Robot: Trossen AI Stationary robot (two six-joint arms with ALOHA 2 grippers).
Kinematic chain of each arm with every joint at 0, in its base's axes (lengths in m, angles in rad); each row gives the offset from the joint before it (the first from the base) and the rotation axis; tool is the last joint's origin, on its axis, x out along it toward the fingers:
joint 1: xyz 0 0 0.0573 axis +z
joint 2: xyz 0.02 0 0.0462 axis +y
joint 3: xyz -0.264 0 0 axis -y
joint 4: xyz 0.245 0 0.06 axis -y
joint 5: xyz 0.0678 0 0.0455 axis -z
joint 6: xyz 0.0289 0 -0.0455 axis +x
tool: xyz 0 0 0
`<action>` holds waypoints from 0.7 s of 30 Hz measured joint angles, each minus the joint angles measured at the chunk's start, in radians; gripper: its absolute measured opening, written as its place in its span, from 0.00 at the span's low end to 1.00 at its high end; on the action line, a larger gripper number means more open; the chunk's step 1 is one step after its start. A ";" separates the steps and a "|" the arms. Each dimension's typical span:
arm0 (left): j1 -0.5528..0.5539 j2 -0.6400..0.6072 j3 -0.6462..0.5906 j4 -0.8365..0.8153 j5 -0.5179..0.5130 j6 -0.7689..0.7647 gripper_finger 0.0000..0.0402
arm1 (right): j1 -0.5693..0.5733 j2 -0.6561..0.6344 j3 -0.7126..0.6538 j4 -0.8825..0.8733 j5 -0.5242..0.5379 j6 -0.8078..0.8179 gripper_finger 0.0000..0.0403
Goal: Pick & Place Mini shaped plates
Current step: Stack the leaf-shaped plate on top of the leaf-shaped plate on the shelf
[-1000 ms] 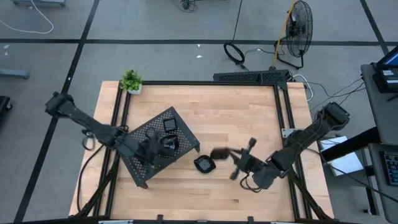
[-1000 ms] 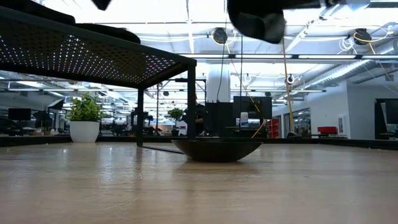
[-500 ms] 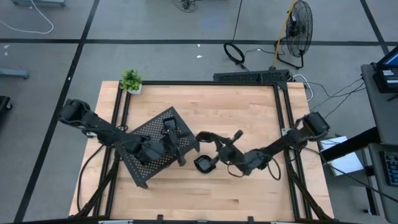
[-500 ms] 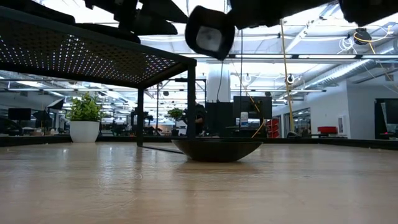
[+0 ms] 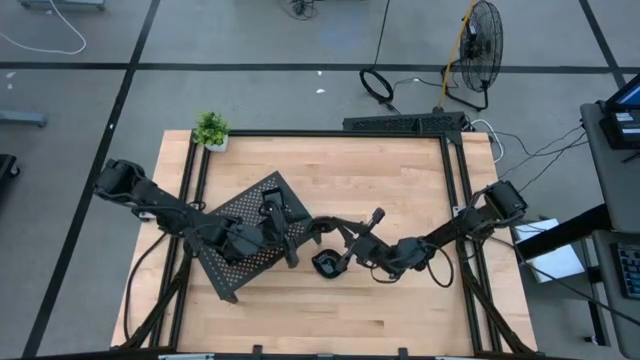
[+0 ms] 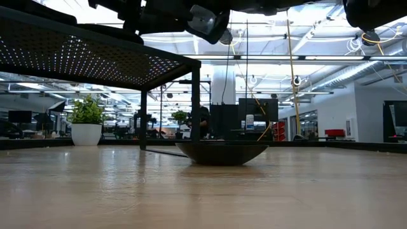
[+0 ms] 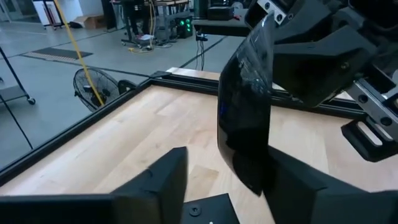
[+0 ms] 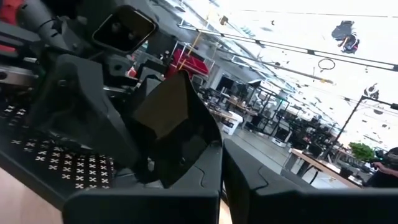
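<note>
The right hand (image 5: 325,226) has carried a glossy black square mini plate (image 8: 171,127), clenched edgewise, up to the perforated dark metal tray (image 5: 232,215); the left hand (image 7: 224,180), seemingly spread open around it, has closed in, so a handover looks imminent; another black dish (image 5: 327,264) waits on the wooden worktop (image 5: 400,190).

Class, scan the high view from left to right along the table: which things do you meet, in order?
Potted plant → perforated tray → left gripper → black plate on the table → right gripper

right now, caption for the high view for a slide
Both tools meet at the tray's edge, the right tool holding a plate by the left tool, another plate on the table.
</note>
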 joint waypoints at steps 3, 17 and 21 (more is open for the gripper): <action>0.000 0.000 0.000 -0.001 0.000 -0.002 0.34 | 0.000 0.000 0.000 -0.001 -0.004 0.002 0.00; -0.009 -0.075 -0.002 -0.004 -0.033 -0.019 0.02 | 0.033 0.000 0.000 -0.106 0.000 0.170 0.37; -0.022 -0.175 0.000 -0.073 -0.029 -0.017 0.01 | 0.056 0.000 0.000 -0.122 0.004 0.191 0.50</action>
